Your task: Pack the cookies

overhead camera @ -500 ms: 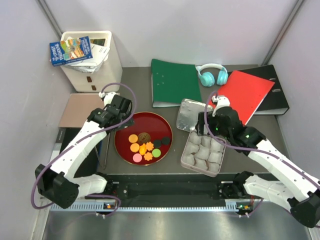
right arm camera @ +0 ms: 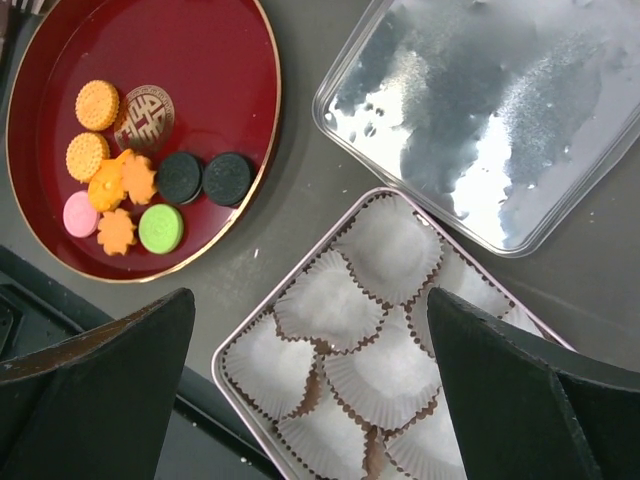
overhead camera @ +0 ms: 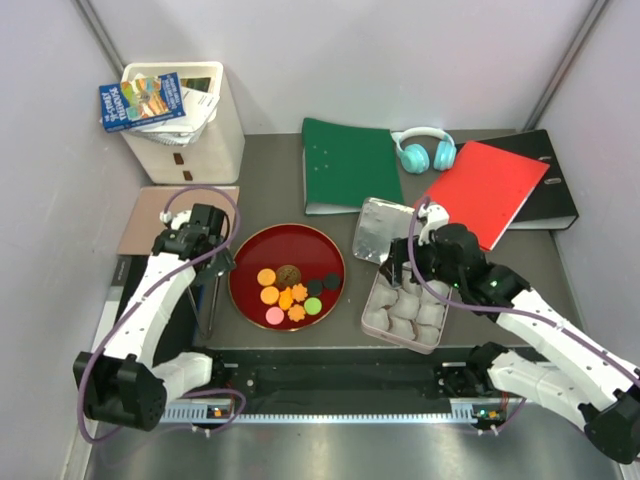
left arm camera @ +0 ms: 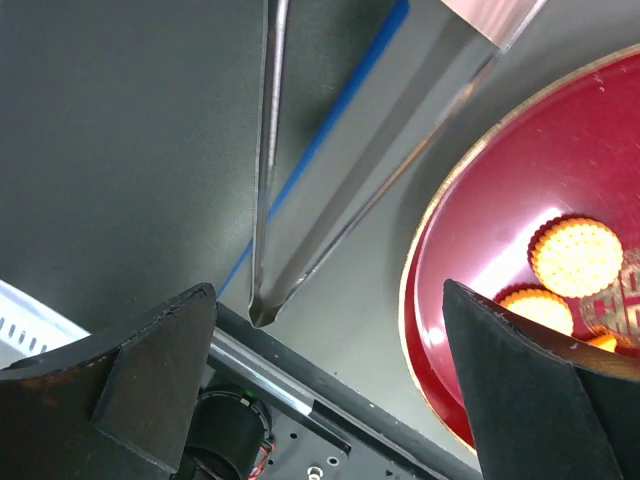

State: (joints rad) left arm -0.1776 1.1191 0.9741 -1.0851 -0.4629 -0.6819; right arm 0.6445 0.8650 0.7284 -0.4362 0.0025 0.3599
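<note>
The cookies point(overhead camera: 291, 291) lie in a cluster on a round red tray point(overhead camera: 252, 258): orange rounds and flower shapes, one pink, one green and two black rounds. They also show in the right wrist view, cookies point(right arm camera: 130, 180) on the tray point(right arm camera: 190, 70). An open tin point(overhead camera: 372, 312) lined with white paper cups point(right arm camera: 385, 250) sits right of the tray. My right gripper point(overhead camera: 415, 272) hovers open over it point(right arm camera: 312, 300), holding nothing. My left gripper point(overhead camera: 213, 265) is open left of the tray, above metal tongs point(left arm camera: 300, 190); orange cookies point(left arm camera: 575, 255) show at that view's right edge.
The tin's lid point(overhead camera: 378, 230) lies behind the tin. The tongs point(overhead camera: 210, 300) lie left of the tray. A brown pad point(overhead camera: 150, 215) is at the left. At the back stand a white bin with books point(overhead camera: 190, 125), a green folder point(overhead camera: 345, 165), teal headphones point(overhead camera: 425, 150), and red point(overhead camera: 490, 185) and black point(overhead camera: 550, 190) binders.
My left gripper has swung left, off the tray's upper-left rim to the spot over the tongs. My right gripper has shifted slightly nearer over the tin. Both stay open.
</note>
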